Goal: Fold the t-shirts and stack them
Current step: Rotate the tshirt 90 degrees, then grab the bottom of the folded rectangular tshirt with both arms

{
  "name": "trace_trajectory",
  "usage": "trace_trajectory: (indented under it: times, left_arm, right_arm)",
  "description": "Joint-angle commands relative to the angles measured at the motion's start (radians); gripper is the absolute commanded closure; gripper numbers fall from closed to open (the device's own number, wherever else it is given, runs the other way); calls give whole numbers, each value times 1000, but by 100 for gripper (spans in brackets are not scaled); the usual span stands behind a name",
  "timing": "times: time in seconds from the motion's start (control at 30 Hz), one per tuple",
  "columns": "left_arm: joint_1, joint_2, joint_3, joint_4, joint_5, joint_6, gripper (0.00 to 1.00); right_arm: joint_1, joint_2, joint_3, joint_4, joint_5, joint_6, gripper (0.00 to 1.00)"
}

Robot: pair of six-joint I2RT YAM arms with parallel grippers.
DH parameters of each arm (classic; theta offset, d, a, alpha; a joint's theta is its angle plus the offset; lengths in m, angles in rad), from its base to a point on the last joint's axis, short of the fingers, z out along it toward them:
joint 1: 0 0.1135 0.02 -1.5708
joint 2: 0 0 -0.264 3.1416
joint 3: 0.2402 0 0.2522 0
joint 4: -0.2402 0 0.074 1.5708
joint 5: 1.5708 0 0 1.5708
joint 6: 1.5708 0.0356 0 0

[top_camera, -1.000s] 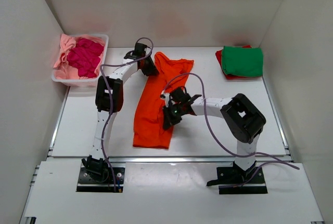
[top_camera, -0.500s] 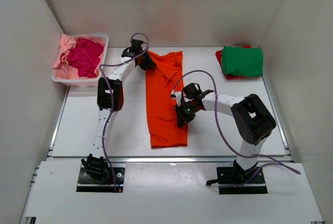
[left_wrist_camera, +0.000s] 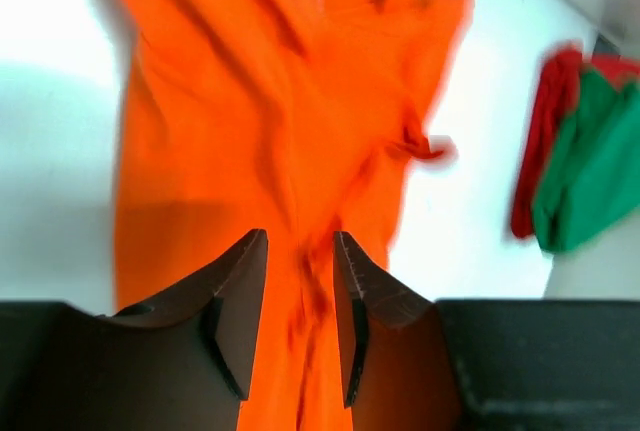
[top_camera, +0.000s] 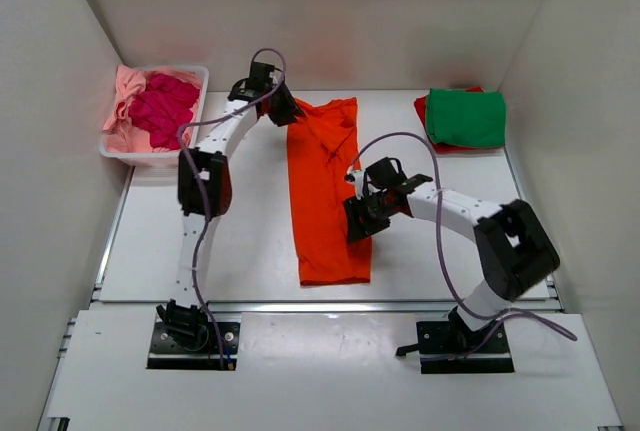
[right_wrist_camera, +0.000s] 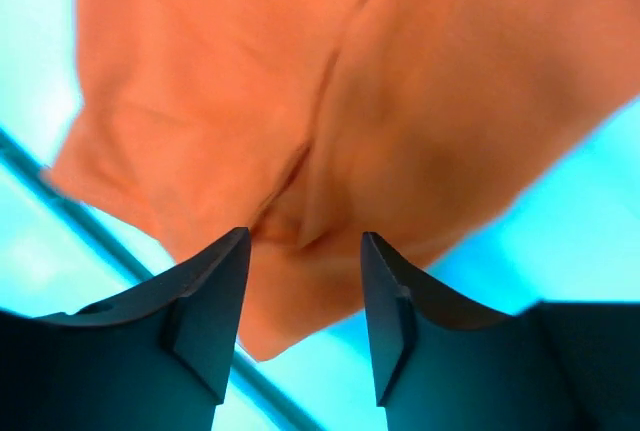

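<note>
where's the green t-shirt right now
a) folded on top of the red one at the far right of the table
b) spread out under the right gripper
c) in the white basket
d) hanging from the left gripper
a: the green t-shirt lies folded on the red t-shirt in the far right corner of the table, away from both arms.

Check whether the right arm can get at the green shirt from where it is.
Probably yes. The right gripper is open above the orange shirt, gripping nothing, and only bare table lies between it and the green shirt at the far right.
</note>
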Motion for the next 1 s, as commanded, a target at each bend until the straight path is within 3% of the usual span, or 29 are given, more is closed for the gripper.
trace_trajectory:
  times: [0.0,0.13,0.3,0.47,0.67,0.8,0.97]
  left_arm:
    - [-14,-427,-330,30,2,109,56]
    - [-2,-824,-943,127,2,52,56]
    - [-189,-1040,-1292,99,-98,84,49]
    - [-307,-1334,-1717,313,-144,-195,44]
    - [-367,-1401,-1848,338,-160,-216,44]
    - [-369,-1471,-1931,446,-173,-313,45]
    - [-401,-1445,-1917,470,-144,-302,45]
  right_arm:
    - [-7,-160,31,-8,51,105,53]
    - [-38,-286,-103,6,60,302,50]
    - [2,-398,-242,-20,134,482,51]
    - [13,-585,-441,44,174,740,45]
    - [59,-612,-564,141,175,801,42]
    - [39,-616,-625,254,166,846,45]
    - [18,-566,-604,280,169,835,46]
